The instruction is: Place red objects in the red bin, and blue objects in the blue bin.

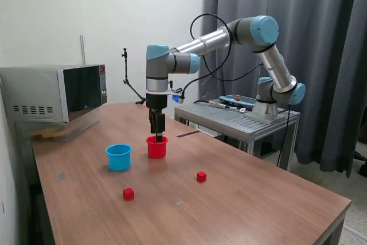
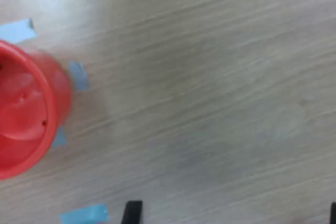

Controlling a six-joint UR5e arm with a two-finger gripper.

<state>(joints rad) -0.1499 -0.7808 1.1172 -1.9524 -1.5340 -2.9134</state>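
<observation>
Red bin (image 1: pixel 156 147) off to one side of the vertical arm's tool (image 1: pixel 158 136) (released, fingers apart, empty).

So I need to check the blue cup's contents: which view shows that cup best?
The exterior view: the blue cup stands whole beside the red cup, though its inside stays partly hidden. The wrist view misses it entirely, showing the red cup and table.

The table (image 1: pixel 246 199) is wood-grain laminate with a smooth, faintly shiny face. The red bin (image 2: pixel 23 114) looks like glossy plastic. The two red cubes (image 1: pixel 128 194) (image 1: pixel 201 177) look matt.
</observation>
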